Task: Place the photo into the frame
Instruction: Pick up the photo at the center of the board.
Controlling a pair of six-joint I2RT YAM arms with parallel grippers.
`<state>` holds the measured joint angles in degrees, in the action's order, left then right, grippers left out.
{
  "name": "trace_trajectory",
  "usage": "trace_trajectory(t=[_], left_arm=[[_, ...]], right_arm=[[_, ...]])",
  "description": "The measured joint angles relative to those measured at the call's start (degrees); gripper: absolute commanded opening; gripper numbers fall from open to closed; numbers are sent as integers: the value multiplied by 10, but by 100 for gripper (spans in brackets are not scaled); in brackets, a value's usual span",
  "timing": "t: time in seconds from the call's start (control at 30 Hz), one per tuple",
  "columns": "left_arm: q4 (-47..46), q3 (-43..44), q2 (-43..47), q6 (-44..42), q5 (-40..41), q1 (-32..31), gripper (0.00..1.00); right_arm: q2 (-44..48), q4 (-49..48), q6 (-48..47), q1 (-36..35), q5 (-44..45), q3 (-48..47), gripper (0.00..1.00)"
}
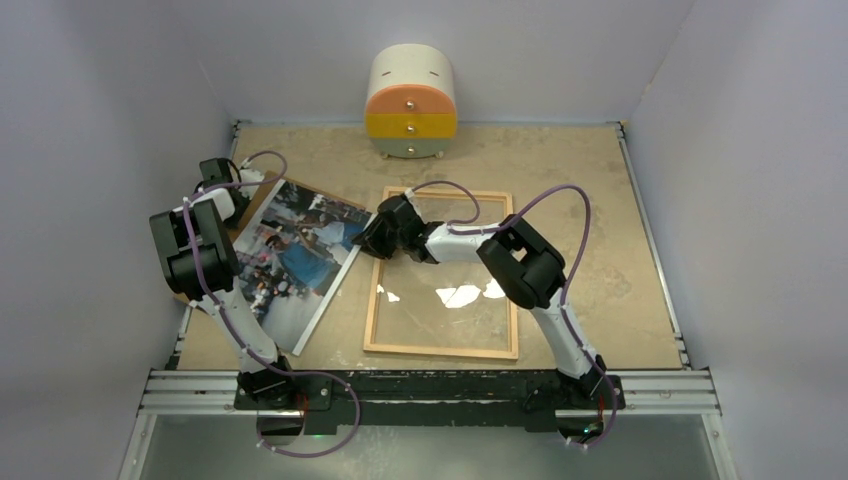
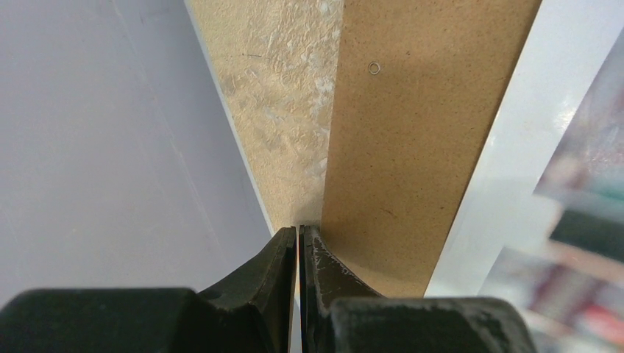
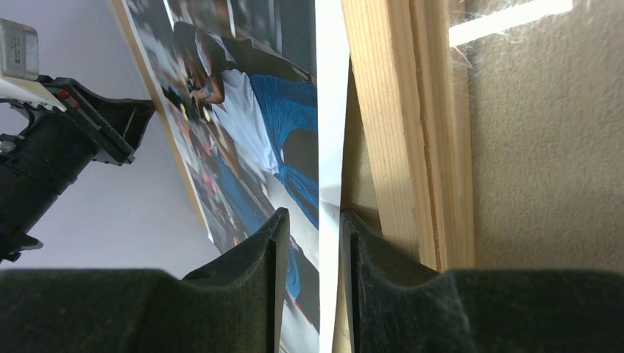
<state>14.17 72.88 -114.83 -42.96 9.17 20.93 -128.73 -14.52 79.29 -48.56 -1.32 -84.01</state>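
Briefly, starting far left of the frame [image 1: 372, 300]: the left gripper [image 2: 298, 232] was shut, its fingertips pressed together partway along the left edge of the brown backing board [image 2: 397, 147]. Whether they pinched that edge or only touched it could not be told. The left arm was folded high with its elbow raised, and its wrist reached to the side of the board away from the frame.

Left of the frame, the photo [image 1: 295, 250] lay skewed on the board, its white margin just beside the frame's left rail.

Handling, as judged:
- The print looked thin, light and floppy.
- Its gloss would be slippery between the pads and quick to crease or smudge.
- Best hold: the white margin near a corner, off the printed area, with a second edge supported so the sheet does not sag.

At the frame's far-left corner, the right gripper [image 3: 313, 217] was narrowly parted astride that white margin. One finger touched the paper and the other showed a sliver of gap, so there was no firm clamp. The right arm reached leftward across the frame, elbow bent above the frame's right rail and wrist low.

The frame lay flat on the table [image 1: 560, 160]. Glare patches inside it suggested a clear pane [image 1: 450, 295]. The drawer cabinet [image 1: 411, 100] stood beyond the frame's far rail
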Motion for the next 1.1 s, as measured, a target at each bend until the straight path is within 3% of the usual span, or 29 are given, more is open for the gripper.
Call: trace_trajectory(t=[0.53,0.8,1.1], left_arm=[[1,0,-1,-12,0,0,9],[0,-1,-1,-13,0,0,8],[2,-1,-1,-17,-2,0,7]], right_arm=[[17,-17,-13,-6,5,1,30],[35,-37,-24,-13,2,-4,40],[-11,-40,-30,-13,-22,-48,39]])
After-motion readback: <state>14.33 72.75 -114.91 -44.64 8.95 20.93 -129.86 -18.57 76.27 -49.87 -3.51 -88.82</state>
